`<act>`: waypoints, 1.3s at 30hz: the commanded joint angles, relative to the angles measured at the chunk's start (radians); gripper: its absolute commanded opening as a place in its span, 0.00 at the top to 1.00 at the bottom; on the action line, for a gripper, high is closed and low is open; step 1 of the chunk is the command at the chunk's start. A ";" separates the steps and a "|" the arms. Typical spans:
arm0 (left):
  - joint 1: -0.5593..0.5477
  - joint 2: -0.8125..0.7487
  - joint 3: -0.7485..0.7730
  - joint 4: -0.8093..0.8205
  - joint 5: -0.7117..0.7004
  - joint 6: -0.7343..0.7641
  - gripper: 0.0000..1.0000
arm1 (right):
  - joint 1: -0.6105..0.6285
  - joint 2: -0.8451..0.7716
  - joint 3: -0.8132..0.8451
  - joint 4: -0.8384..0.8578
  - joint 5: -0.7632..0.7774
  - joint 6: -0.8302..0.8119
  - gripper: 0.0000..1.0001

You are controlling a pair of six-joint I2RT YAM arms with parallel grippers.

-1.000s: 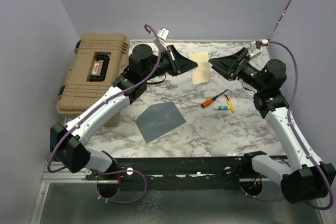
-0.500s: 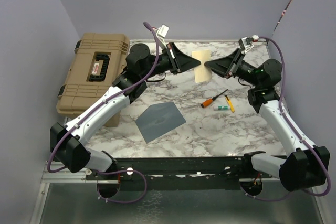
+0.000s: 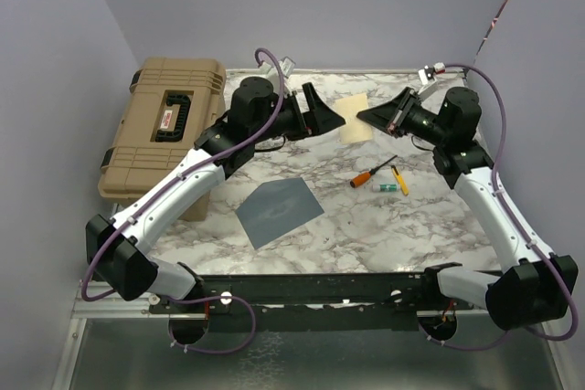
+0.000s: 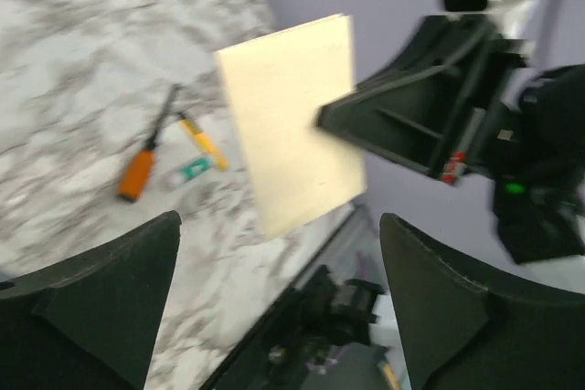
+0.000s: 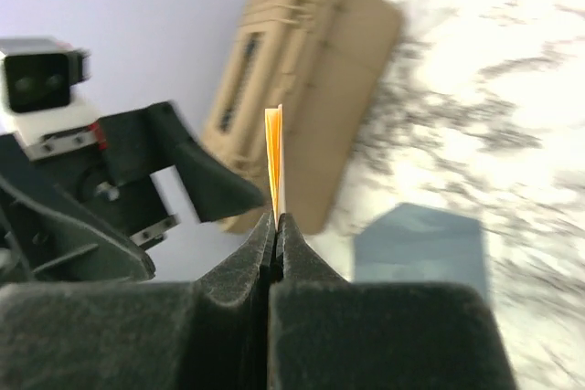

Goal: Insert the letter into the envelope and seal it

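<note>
Pinching one edge of the flat cream-beige rectangular paper sheet, the right fingers hold it aloft; left fingers stand spread.

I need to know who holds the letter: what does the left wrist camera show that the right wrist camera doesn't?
Left wrist only: the letter face-on and the screwdriver on the marble table. Right wrist only: the envelope lying flat and the tan case. Both: the letter, held up off the table, the right arm's jaws closed on its edge, and the left arm's jaws wide open and off it.
</note>
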 commanded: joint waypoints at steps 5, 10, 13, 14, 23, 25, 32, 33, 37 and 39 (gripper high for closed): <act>-0.090 0.008 -0.181 -0.625 -0.425 0.152 0.11 | 0.031 0.097 -0.068 -0.297 0.276 -0.205 1.00; -0.209 0.002 -0.371 -0.685 -0.398 0.058 0.18 | 0.064 0.140 -0.090 -0.285 0.292 -0.199 1.00; -0.223 -0.016 -0.444 -0.682 -0.381 0.032 0.20 | 0.071 0.158 -0.094 -0.280 0.287 -0.203 1.00; -0.223 -0.013 -0.462 -0.676 -0.377 0.028 0.21 | 0.072 0.164 -0.096 -0.279 0.284 -0.202 1.00; -0.238 0.089 -0.562 -0.562 -0.432 0.030 0.20 | 0.079 0.193 -0.117 -0.263 0.262 -0.200 1.00; -0.236 0.117 -0.559 -0.554 -0.438 0.032 0.20 | 0.078 0.197 -0.116 -0.267 0.263 -0.203 1.00; -0.160 0.188 -0.550 -0.608 -0.535 0.008 0.21 | 0.080 0.213 -0.103 -0.278 0.262 -0.212 1.00; -0.135 0.183 -0.549 -0.607 -0.551 0.009 0.21 | 0.079 0.216 -0.102 -0.274 0.258 -0.213 1.00; -0.041 0.170 -0.514 -0.581 -0.587 0.058 0.21 | 0.084 0.240 -0.118 -0.217 0.230 -0.223 1.00; -0.012 0.187 -0.475 -0.568 -0.594 0.101 0.21 | 0.091 0.260 -0.132 -0.167 0.220 -0.224 1.00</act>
